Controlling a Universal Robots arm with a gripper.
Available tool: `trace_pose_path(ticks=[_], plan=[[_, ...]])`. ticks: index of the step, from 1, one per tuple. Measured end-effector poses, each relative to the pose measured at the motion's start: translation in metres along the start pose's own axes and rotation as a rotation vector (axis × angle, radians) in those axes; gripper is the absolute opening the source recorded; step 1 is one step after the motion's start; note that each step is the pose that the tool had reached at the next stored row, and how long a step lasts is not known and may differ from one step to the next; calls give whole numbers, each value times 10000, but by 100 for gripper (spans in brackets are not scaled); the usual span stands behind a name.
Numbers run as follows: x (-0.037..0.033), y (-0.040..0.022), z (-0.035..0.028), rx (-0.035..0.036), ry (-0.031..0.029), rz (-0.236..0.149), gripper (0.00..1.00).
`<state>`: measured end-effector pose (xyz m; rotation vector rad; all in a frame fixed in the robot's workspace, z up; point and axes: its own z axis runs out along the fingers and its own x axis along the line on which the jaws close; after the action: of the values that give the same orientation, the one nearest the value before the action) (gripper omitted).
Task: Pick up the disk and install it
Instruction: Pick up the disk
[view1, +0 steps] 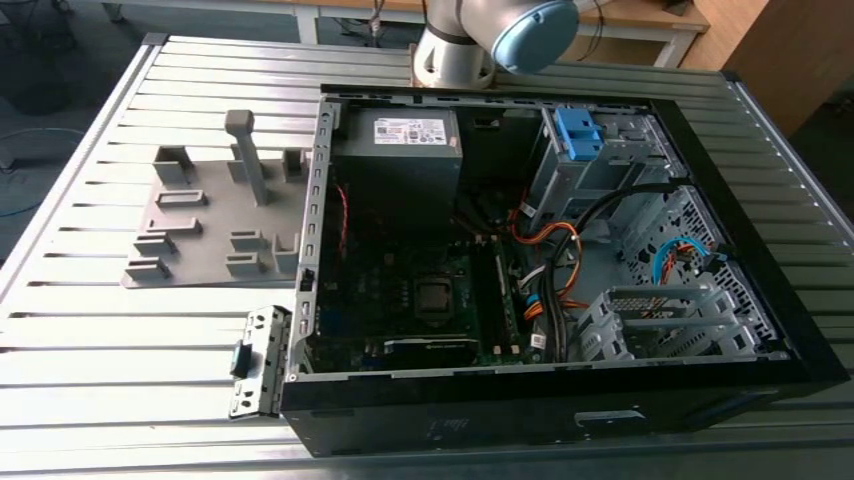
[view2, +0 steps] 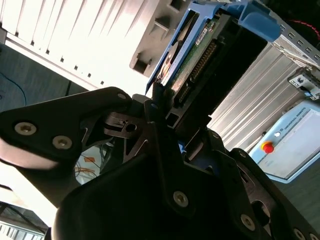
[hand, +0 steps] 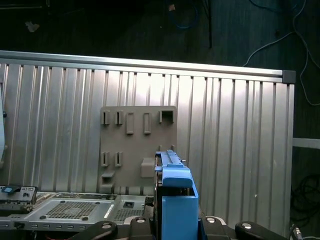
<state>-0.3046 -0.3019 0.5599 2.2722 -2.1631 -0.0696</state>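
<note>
The end effector (view2: 171, 107) clamps the disk (view2: 194, 54) — seen edge-on.

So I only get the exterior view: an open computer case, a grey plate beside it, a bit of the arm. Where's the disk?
Observer: In the gripper. The second wrist view shows it shut on the disk, gripping one end.
Visitor: Which side of the disk shows?
Observer: There, its green circuit board and connector row, seen nearly edge-on.
Visitor: Is it in the case yet?
Observer: No. In the first wrist view its blue bracket sits close to the camera, with the grey plate and the computer case lying beyond it on the ribbed table.
</note>
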Motion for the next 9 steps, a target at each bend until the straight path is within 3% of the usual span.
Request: trace_pose_path(ticks=[9], plan=[[42,-218,-5,-2,0,0,36]])
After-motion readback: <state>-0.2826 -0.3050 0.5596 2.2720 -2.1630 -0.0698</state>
